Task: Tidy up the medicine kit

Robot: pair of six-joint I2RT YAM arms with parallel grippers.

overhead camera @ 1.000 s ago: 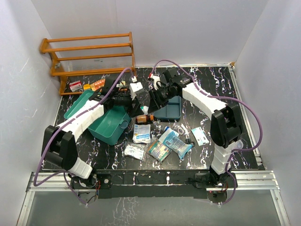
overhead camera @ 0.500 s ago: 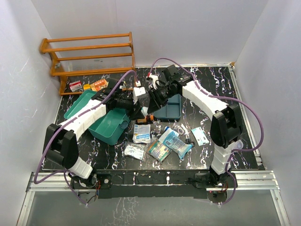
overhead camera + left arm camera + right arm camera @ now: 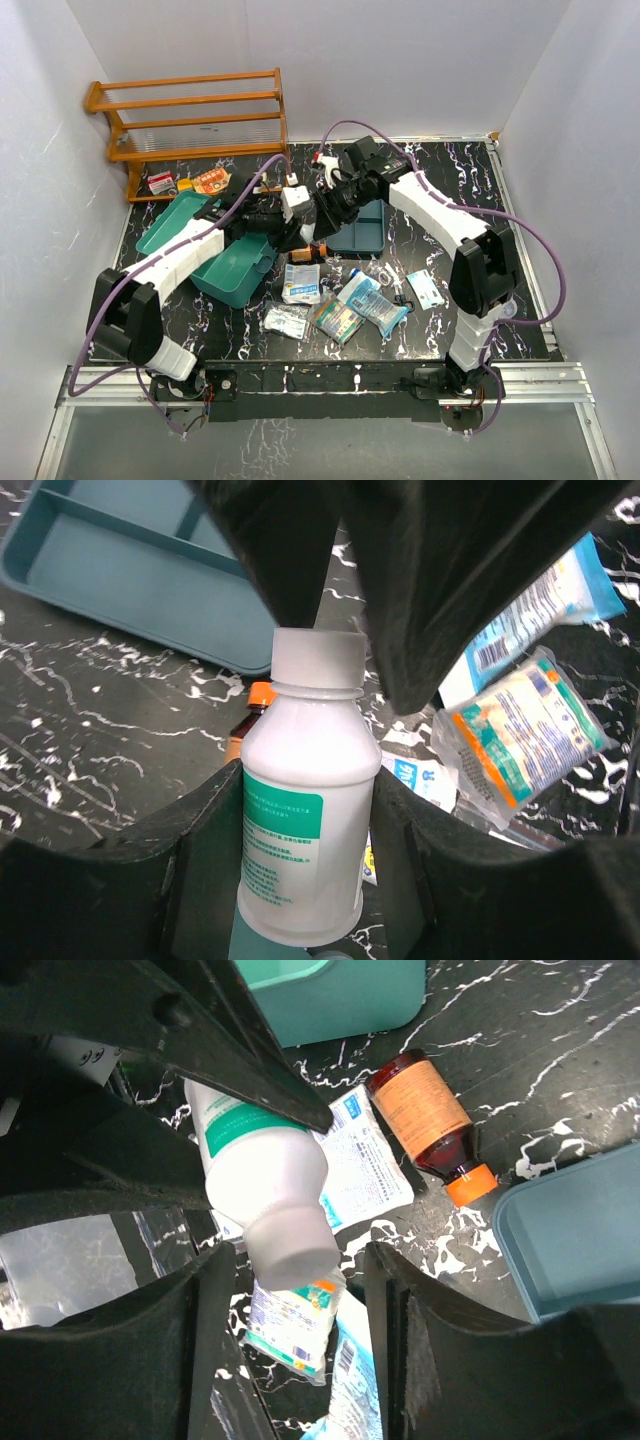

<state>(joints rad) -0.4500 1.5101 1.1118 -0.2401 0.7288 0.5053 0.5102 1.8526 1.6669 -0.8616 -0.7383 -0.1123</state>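
One white bottle [image 3: 300, 850] with a green label hangs in the air between the two grippers, over the middle of the table [image 3: 455, 180]. The left gripper [image 3: 310, 775] is clamped on the bottle's body, one finger pressed to each side. The right gripper [image 3: 300, 1260] stands parted around the white cap, with a gap on either side, so it grips nothing.

One medicine kit [image 3: 228, 285] sits at 9 o'clock from the table's middle. Its lid is thrown open toward 10 o'clock, and the left gripper is just beside its far corner. One blue tray [image 3: 365, 238] lies at 1 o'clock, below the right arm's wrist. One wooden rack [image 3: 190, 120] stands at 11 o'clock in the far left corner.

One brown bottle [image 3: 420, 1115] with an orange cap lies on its side at 6 o'clock of the grippers, between kit and tray, its cap just beside the tray's corner.

Five packets [image 3: 301, 283] lie spread along the near side, from 6 round to 4 o'clock, all apart from the kit.

Under the rack lie perhaps three small boxes [image 3: 207, 180], too small to count for sure.
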